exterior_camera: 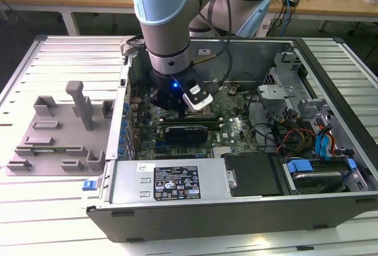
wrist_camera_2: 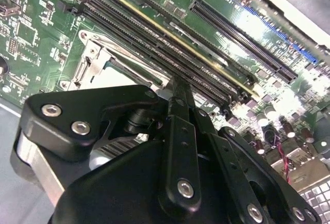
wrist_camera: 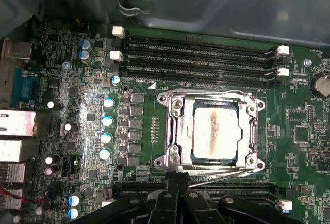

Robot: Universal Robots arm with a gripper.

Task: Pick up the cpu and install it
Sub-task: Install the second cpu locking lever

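One cpu point(wrist_camera: 215, 132) sits in the metal socket frame point(wrist_camera: 170, 131) on the green motherboard point(wrist_camera: 82, 110); in the first wrist view we see its silver top, smeared with pale residue, lying flat and square inside the frame. Rows of black memory slots point(wrist_camera: 198, 56) run along one side of the socket, and a column of small capacitors point(wrist_camera: 107, 128) stands near another side.

We see the gripper point(wrist_camera: 178, 182) just beside the socket's edge, its black fingers point(wrist_camera_2: 178, 110) drawn together with nothing between them, apart from the cpu. In the exterior view the gripper point(exterior_camera: 177, 104) hangs low inside the open computer case point(exterior_camera: 236, 209), under the arm point(exterior_camera: 165, 20). On the exterior view's left, grey fixture blocks point(exterior_camera: 59, 132) rest on the slatted desk point(exterior_camera: 53, 209).
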